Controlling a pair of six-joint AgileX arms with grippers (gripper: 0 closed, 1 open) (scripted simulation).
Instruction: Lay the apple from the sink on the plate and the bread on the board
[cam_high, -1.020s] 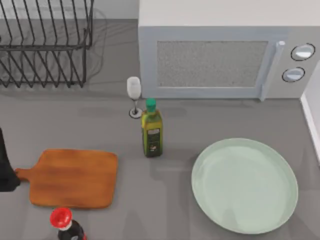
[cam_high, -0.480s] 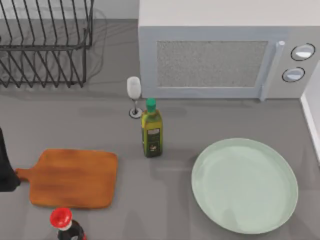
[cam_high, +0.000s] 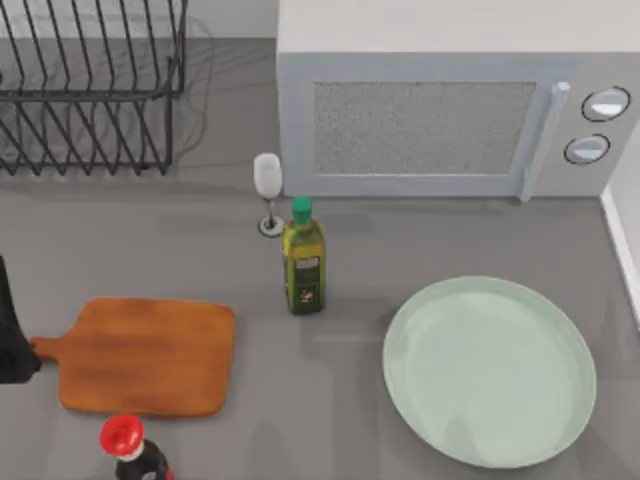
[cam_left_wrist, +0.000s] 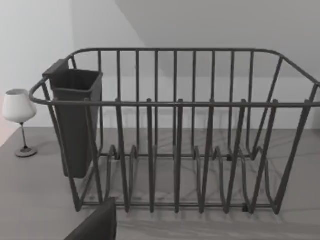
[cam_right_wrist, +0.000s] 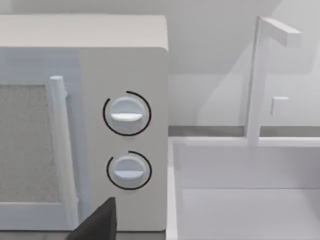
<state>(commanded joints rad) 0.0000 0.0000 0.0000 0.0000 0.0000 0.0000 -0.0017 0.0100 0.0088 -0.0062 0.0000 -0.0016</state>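
The pale mint-green plate lies bare at the front right of the table. The orange-brown wooden board lies bare at the front left, its handle pointing left. The apple and the bread are out of view. The white sink with its tap stands right of the microwave, and the part of its basin that shows holds nothing. My left arm is parked at the table's left edge beside the board's handle. A dark part of my left gripper faces the dish rack. A dark part of my right gripper faces the microwave's dials.
A grey microwave fills the back. A black wire dish rack stands at the back left. A wine glass and a green-capped oil bottle stand mid-table. A dark bottle with a red cap is at the front left.
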